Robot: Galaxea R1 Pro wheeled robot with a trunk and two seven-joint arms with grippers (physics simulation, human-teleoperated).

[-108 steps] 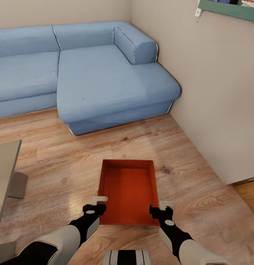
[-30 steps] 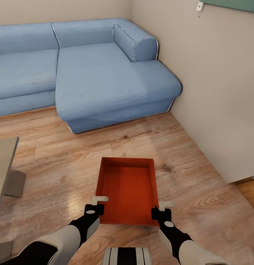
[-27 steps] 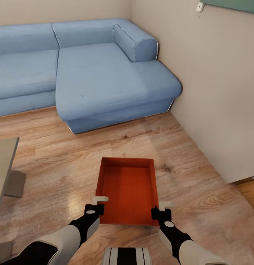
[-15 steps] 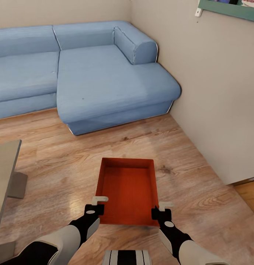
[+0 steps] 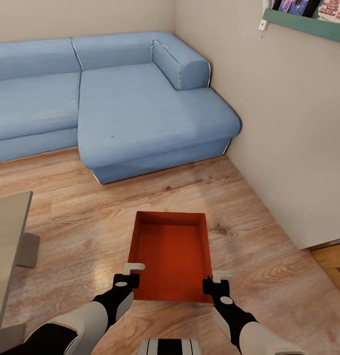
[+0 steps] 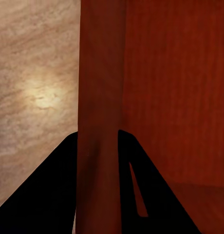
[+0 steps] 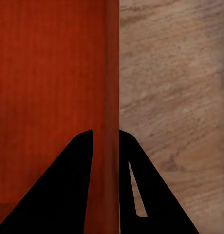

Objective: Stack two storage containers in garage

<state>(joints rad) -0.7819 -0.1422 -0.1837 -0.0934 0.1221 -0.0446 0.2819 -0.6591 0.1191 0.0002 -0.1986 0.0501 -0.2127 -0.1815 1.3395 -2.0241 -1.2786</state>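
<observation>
**First box gripped, garage a long way off**

Both arms have the storage container [image 5: 170,256] by its near corners, over the wood planks [image 5: 81,217] in front of the blue sofa [image 5: 140,108]. Left gripper [image 6: 98,146] pinches the left wall, right gripper [image 7: 106,144] pinches the right wall. Looks like the carry-out step; next it needs a level haul toward the garage

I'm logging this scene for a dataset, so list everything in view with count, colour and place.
storage container: one, red-orange, open, above the wood floor between both grippers.
sofa: one, blue, in the corner beyond.
wood floor: light planks.
table: one, grey, left edge of the head view.
wall shelf: one, green, upper right on the pale wall.
left gripper: black, shut on the container's left wall.
right gripper: black, shut on its right wall.
</observation>
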